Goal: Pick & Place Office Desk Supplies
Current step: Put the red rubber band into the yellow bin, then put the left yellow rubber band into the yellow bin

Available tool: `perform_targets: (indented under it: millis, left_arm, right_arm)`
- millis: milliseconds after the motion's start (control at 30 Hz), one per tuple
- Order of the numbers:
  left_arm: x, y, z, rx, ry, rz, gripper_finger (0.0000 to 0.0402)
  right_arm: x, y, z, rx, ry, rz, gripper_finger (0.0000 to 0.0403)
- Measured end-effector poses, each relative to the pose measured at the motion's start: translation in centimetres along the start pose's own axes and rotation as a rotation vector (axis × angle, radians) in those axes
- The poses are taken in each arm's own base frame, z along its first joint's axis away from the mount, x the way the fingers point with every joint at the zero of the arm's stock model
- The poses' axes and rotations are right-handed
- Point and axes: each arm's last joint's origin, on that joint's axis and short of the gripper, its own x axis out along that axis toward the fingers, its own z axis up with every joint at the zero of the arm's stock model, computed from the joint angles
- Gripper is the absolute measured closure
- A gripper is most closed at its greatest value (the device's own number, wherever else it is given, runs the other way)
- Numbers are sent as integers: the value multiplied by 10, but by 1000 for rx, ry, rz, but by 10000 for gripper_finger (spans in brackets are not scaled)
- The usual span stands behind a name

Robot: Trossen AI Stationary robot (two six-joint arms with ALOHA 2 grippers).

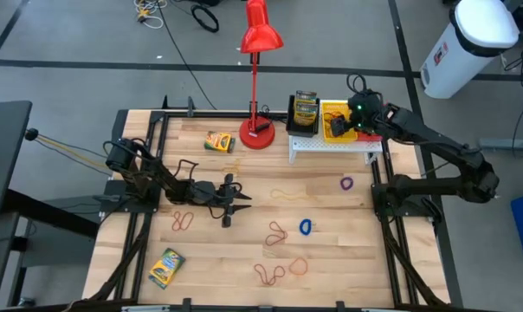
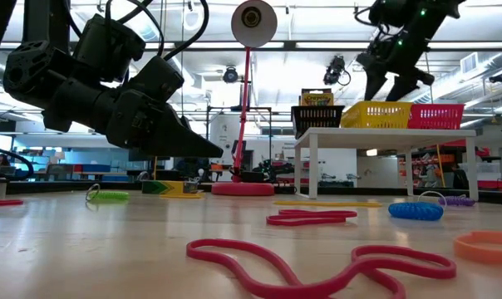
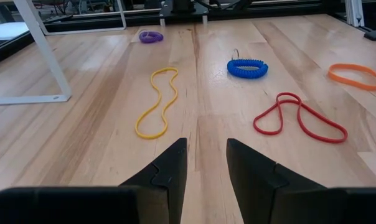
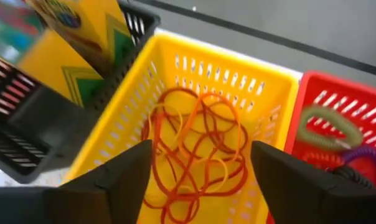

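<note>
My left gripper hovers open above bare wood near the table's middle, touching nothing. A yellow band, a blue coil and a red band lie flat on the table ahead of it. My right gripper hangs open above the yellow bin, which holds a tangle of orange and yellow bands. The black bin holds two crayon boxes. The red bin holds a green coil and a purple coil. Two crayon boxes lie on the table.
The three bins stand on a white riser at the far right. The red desk lamp stands left of it. More loose bands lie on the table: red, purple, orange. Dark frame rails border the table's sides.
</note>
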Motion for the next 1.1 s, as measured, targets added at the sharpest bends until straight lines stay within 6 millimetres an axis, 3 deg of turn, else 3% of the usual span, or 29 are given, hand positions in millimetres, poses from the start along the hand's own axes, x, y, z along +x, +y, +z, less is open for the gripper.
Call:
perform_targets:
  millis: [300, 500, 667, 767, 867, 1033, 1100]
  left_arm:
    - [0, 0, 0, 0, 0, 0, 282]
    - [0, 0, 0, -1, 0, 0, 282]
    - [0, 0, 0, -1, 0, 0, 282]
    - [0, 0, 0, 0, 0, 0, 282]
    - [0, 0, 0, -9, 0, 3, 282]
    - [-1, -2, 7, -19, -21, -4, 290]
    - [-5, -5, 11, -12, -7, -4, 303]
  right_arm:
    - [-26, 0, 16, 68, 28, 31, 90]
    - [-16, 1, 15, 110, 148, 94, 95]
    - [-12, 3, 18, -29, 148, 109, 110]
    - [-28, 5, 18, -95, 121, 101, 155]
    - [-49, 14, 7, -166, 33, 90, 228]
    - [-60, 36, -34, -310, -90, 217, 374]
    - [-58, 45, -54, -378, -120, 302, 390]
